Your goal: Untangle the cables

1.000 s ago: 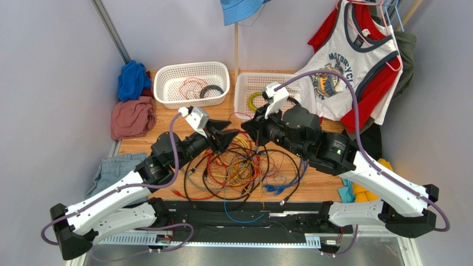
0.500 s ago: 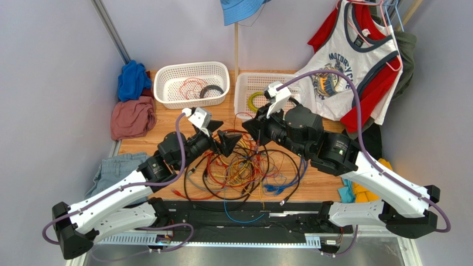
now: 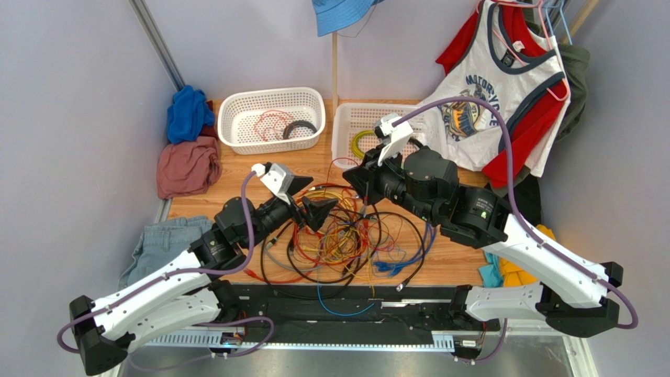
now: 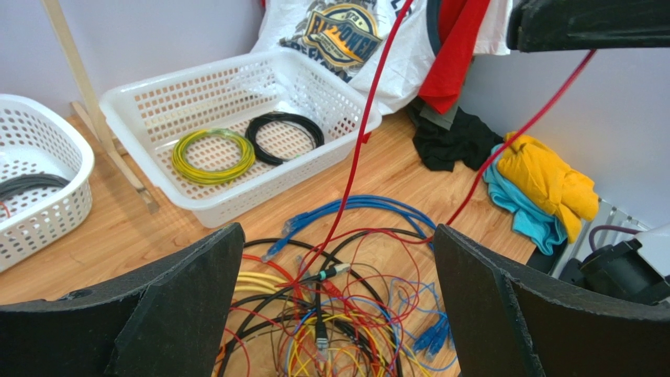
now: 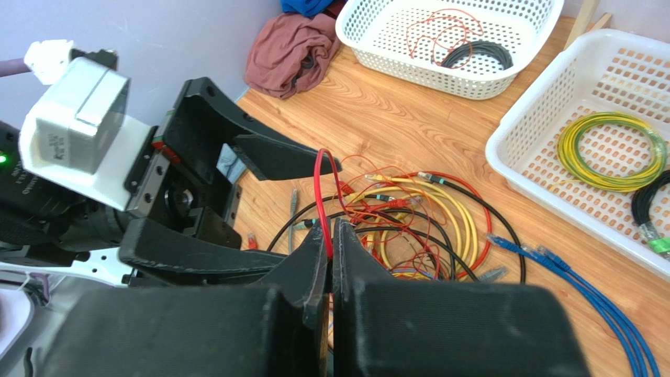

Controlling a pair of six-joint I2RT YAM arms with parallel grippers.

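The cables (image 3: 346,236) lie in a loose tangle of black, red, orange, yellow and blue cords mid-table, also in the left wrist view (image 4: 346,314). My right gripper (image 3: 358,184) is shut on a thin red cable (image 5: 318,182) and holds it up above the pile's far edge; the jaws (image 5: 330,226) pinch it at their tips. The red cable rises taut from the pile in the left wrist view (image 4: 368,118). My left gripper (image 3: 318,207) is open and empty high above the pile's left side, its fingers spread wide (image 4: 336,236).
A white basket (image 3: 236,129) at the back left holds a red and a black coil. A second white basket (image 3: 340,133) holds yellow-green and black coils (image 4: 212,153). Clothes lie at the left (image 3: 187,165) and right (image 3: 511,271) table edges.
My left gripper has moved down and toward the near side, closer to the pile, still open. My right gripper has stayed put with the red cable.
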